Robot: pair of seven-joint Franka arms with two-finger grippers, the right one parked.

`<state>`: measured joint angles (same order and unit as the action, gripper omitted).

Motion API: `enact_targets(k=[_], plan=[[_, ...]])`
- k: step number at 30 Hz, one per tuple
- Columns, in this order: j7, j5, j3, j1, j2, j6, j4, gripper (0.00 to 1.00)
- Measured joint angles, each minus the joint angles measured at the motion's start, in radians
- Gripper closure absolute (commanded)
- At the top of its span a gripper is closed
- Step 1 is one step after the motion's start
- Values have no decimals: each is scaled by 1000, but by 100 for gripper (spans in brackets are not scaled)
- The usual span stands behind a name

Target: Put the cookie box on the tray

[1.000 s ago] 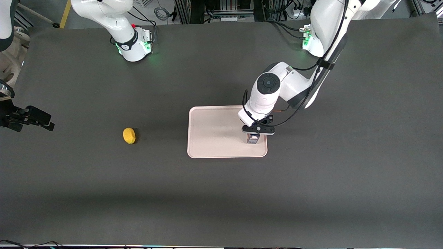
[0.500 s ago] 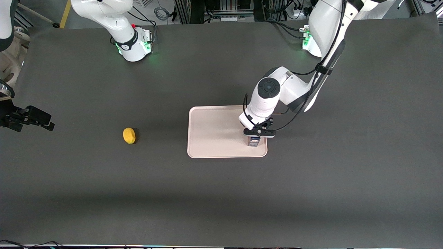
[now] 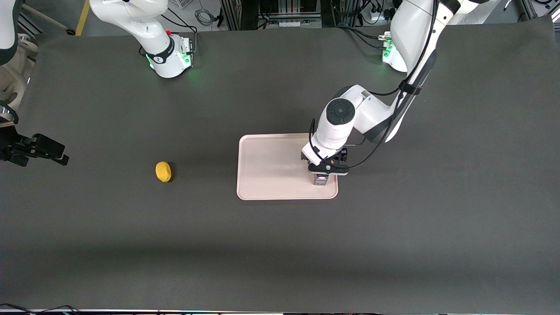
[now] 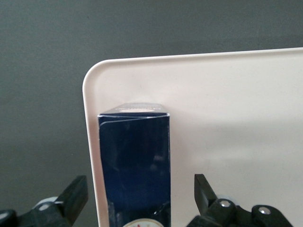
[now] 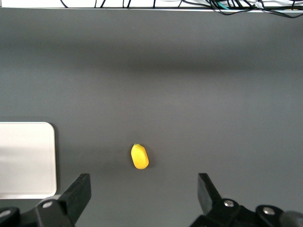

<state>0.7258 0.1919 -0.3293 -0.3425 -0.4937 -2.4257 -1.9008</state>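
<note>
The dark navy cookie box [image 3: 321,180] stands upright on the pale pinkish-white tray [image 3: 271,168], close to the tray's corner toward the working arm's end and near the front camera. In the left wrist view the cookie box [image 4: 135,151] sits just inside the rim of the tray [image 4: 227,109], with a bit of its round white-red logo showing. My left gripper [image 3: 327,169] is directly above the box. In the wrist view the gripper [image 4: 141,184] is open, its fingers [image 4: 78,191] standing apart from the box on both sides.
A small yellow rounded object [image 3: 163,171] lies on the dark table mat toward the parked arm's end; it also shows in the right wrist view [image 5: 139,156]. The tray's edge shows there too [image 5: 28,161].
My left gripper has come down a little and moved slightly nearer the front camera over the tray's corner. Less of the box shows below it now.
</note>
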Motion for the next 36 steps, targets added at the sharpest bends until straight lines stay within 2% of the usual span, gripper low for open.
enact_targets(k=[9, 18, 30, 36], plan=[[2, 0, 6, 3, 17, 23, 56, 0], [-95, -7, 14, 50, 125, 213, 148, 0], [-349, -113, 27, 249, 351, 432, 172, 0], [-477, -138, 67, 347, 456, 563, 183, 0]])
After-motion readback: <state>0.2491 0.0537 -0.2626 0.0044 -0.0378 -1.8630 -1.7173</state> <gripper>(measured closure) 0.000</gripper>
